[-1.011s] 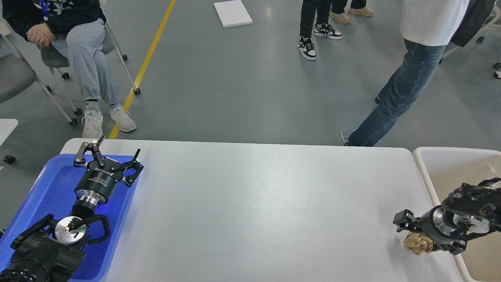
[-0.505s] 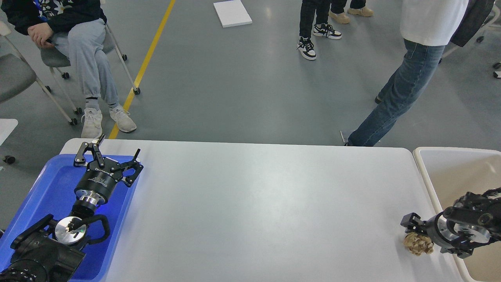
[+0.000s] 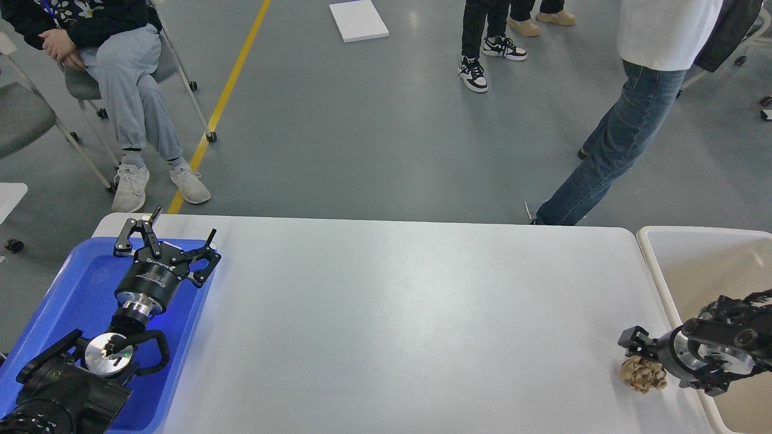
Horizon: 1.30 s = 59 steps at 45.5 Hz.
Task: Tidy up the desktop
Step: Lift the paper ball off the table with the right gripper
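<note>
Since 1 s ago, right hand (image 3: 640, 361) drew back toward bin (image 3: 675, 235); it's at the paper wad (image 3: 643, 375) near bench (image 3: 398, 313) right edge, grip can't tell. Left hand (image 3: 172, 232) unmoved, fingers spread wide over tray (image 3: 78, 283).

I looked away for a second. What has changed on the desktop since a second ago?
The right gripper pulled back to the right, toward the bin, while staying at the crumpled paper ball; whether its fingers hold the ball cannot be told. The ball barely moved. The left gripper stayed open over the blue tray, and the desktop is otherwise unchanged.
</note>
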Motion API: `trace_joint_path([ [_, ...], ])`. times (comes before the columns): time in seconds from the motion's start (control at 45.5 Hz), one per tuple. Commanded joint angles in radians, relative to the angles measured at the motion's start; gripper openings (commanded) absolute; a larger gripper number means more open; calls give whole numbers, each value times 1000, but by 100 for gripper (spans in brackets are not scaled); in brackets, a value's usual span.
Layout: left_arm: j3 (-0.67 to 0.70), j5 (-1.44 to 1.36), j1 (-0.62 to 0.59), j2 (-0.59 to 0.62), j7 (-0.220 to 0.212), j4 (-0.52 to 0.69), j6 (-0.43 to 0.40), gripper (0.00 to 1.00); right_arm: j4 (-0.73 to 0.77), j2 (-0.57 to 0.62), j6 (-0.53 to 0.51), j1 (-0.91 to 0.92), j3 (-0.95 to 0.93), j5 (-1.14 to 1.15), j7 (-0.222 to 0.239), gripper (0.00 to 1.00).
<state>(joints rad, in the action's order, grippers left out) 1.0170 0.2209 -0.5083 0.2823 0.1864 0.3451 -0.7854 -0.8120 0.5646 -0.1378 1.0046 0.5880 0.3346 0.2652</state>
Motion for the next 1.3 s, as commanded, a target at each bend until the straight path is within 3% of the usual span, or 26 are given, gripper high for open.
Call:
trace_joint_path([
  [0.0,0,0,1,0,-1,0,0,100,-16,9,-42,15,0,-8,0,98],
  [0.242,0,0,1,0,-1,0,0,100,-27,8,-45,19,0,-17,0,80],
  [0.352,0,0,-1,0,-1,0,0,100,-38,8,-45,19,0,-19,0,67],
  [0.637,0,0,1,0,-1,0,0,100,-61,9,-106,19,0,-60,2,0],
  [0.791,0,0,-1,0,-1,0,0,100,-61,9,-106,19,1,-169,5,0],
  [1.055,0,0,1,0,-1,0,0,100,-65,34,-109,37,12,-160,5,0],
  [1.275,0,0,1,0,-1,0,0,100,-167,115,-111,126,15,-125,5,0],
])
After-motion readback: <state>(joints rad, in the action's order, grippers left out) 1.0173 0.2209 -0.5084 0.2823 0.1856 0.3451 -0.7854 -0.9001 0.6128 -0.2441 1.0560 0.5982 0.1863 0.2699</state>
